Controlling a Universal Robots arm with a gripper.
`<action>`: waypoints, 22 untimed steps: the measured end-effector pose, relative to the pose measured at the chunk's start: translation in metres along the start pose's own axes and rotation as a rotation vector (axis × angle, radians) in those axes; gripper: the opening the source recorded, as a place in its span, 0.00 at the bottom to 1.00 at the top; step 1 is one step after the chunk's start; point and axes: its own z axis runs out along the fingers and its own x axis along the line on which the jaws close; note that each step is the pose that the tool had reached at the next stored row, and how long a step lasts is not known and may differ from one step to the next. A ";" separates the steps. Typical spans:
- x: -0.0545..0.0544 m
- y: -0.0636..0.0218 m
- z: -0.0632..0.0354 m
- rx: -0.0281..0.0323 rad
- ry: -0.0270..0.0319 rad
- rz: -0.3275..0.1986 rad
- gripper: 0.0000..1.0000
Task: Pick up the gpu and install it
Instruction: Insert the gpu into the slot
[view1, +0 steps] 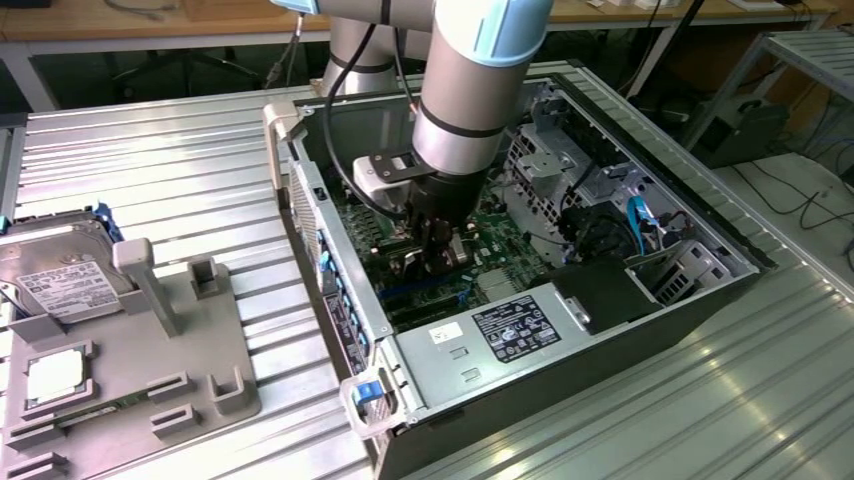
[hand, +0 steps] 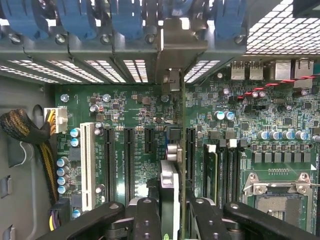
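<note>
Edge-on in the wrist view, dark face hidden: thin green gpu card with silver end bracket (hand: 171, 187), gripped between the black fingers (hand: 146, 220), upright over the black slots of the green motherboard (hand: 125, 112). Seating in a slot hard to make out. Centre of the exterior view: card masked by the grey arm (view1: 461, 110) inside the open black computer case (view1: 721, 235) on the ribbed metal desk (view1: 160, 160).

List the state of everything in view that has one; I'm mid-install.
computer case: lying on its side, open.
gpu: on edge, gripped, over the motherboard slots; seating unclear.
gripper: shut on the gpu, inside the computer case.
CPU socket: empty.
hard drive: resting on the grey fixture, outside the case.
processor chip: lying flat on that fixture.
</note>
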 end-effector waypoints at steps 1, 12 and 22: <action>0.000 0.0001 -0.0004 0.0000 0.0000 0.000 0.28; 0.002 0.0028 -0.0043 -0.0013 0.0012 0.002 0.28; 0.004 -0.0019 -0.0038 0.0063 0.0012 0.002 0.28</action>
